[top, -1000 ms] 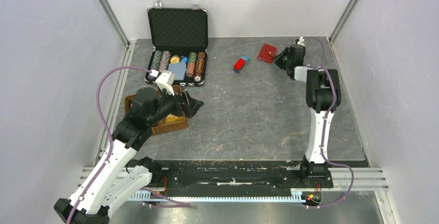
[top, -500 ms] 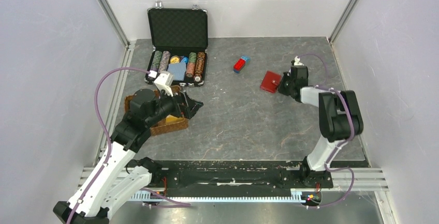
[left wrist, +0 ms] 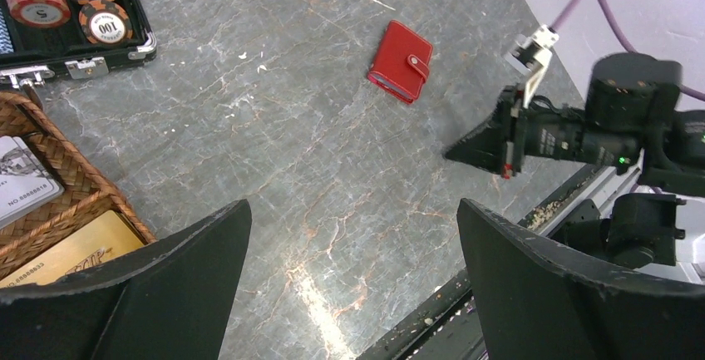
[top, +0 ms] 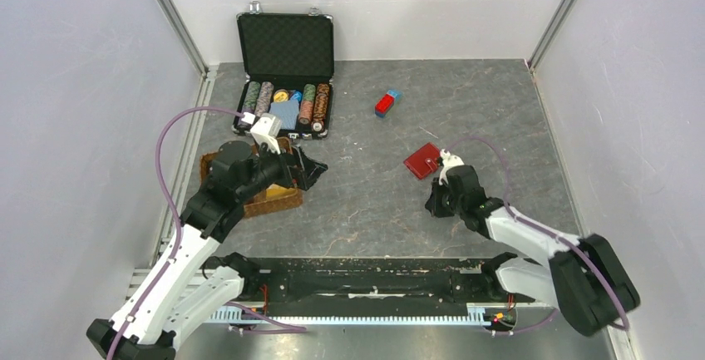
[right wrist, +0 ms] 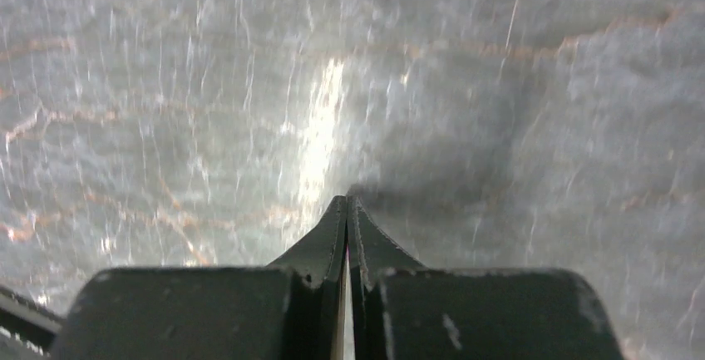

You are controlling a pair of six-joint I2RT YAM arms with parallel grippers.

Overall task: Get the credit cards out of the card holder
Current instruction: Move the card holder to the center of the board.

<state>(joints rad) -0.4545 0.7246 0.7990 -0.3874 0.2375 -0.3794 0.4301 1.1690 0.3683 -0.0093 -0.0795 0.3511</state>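
Left of frame: your left gripper (top: 309, 169) hangs over the wicker basket (top: 270, 200), jaws spread wide, nothing between them. In the left wrist view a pale printed card (left wrist: 23, 181) and a gold card (left wrist: 79, 248) lie in the basket. You cannot tell from here whether they belong to this job.

Centre-right: the card holder (top: 422, 161) lies flat on the grey table (top: 366, 210), right of centre, well apart from the left gripper and below the red-and-blue block (top: 387, 103).

Right of it, lower: your right gripper (top: 433, 204) sits low near the table, just below the holder and not touching it. Fingers are pressed tight together and grip nothing. Its own camera is blurred and shows only a red corner of the holder at the top edge.

Judgement: the step in hand is the approach. No card is out of the holder, and neither tool is on it. Next move calls for parting the right jaws, pinning or pinching the holder, then freeing the snap tab to lift the flap. Bring the left arm across to share the work.

The holder: small, dark red, rectangular, folded shut, strap buttoned over one edge. No credit cards show; they are hidden inside, if there.
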